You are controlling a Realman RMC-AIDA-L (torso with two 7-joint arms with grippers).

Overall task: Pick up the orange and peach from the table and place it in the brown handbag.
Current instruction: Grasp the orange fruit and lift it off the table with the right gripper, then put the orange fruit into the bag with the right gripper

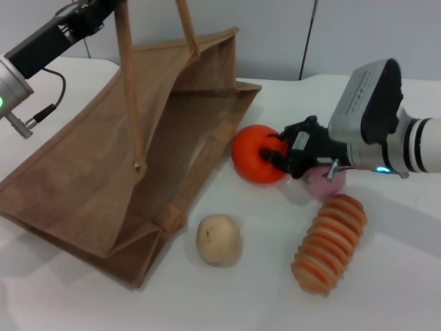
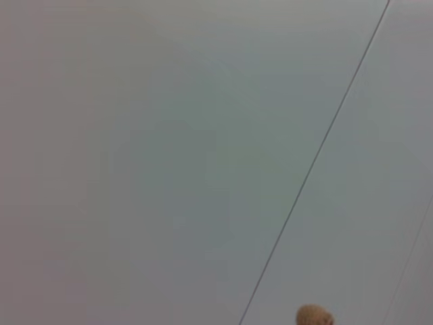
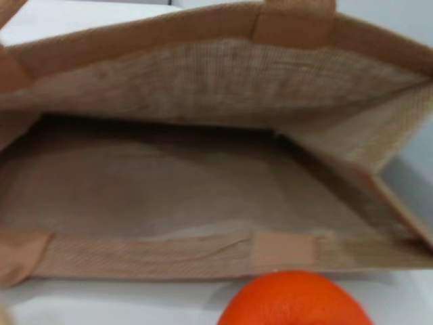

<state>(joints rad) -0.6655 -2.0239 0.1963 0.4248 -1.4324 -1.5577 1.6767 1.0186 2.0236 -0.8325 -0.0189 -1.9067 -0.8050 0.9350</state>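
Note:
The brown handbag (image 1: 117,172) lies on its side on the white table, mouth facing right, one long handle (image 1: 127,83) pulled straight up. My left gripper (image 1: 103,8) is at the top edge where that handle ends. The orange (image 1: 255,153) rests just outside the bag's mouth. My right gripper (image 1: 274,147) reaches in from the right and is closing on the orange's right side. The pink peach (image 1: 324,182) sits on the table under the right wrist, partly hidden. In the right wrist view the orange (image 3: 294,301) is close in front of the bag's open inside (image 3: 189,183).
A pale beige round fruit (image 1: 218,239) lies in front of the bag's mouth. A ridged orange-striped loaf-like item (image 1: 331,243) lies at the front right. The table's far edge meets a grey wall behind the bag.

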